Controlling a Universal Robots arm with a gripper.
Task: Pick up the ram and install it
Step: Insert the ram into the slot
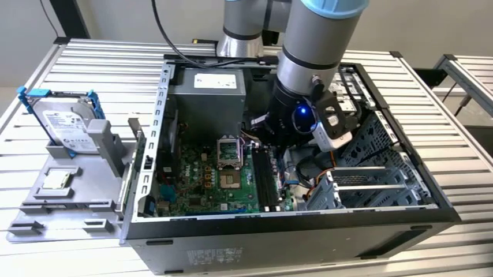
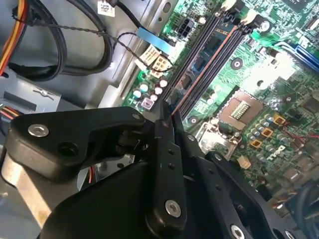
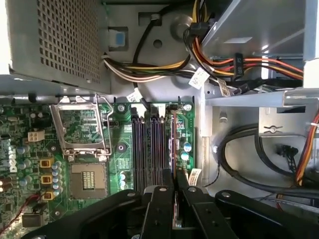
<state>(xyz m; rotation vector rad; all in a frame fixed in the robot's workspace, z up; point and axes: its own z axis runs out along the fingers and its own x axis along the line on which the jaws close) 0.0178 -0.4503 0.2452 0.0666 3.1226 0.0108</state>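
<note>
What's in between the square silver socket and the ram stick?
In the first wrist view, long black slots lie side by side between the socket and the ram stick.

Exterior view: you look down from above, mid-range, on the whole open computer case [image 1: 292,236]. Both wrist views: you look close past the gripper [image 3: 174,175] [image 2: 168,113] onto the motherboard [image 3: 122,164] [image 2: 249,59], from differing angles; shared: memory slots [image 3: 149,149] [image 2: 204,59], processor socket [image 3: 87,179] [image 2: 239,109].

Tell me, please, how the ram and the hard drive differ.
The ram is a thin dark stick; the hard drive is a broad silver box. The ram sits between the jaws at the memory slots, inside the case; the hard drive stands outside it, in a blue bracket. Both stand on edge.
</note>
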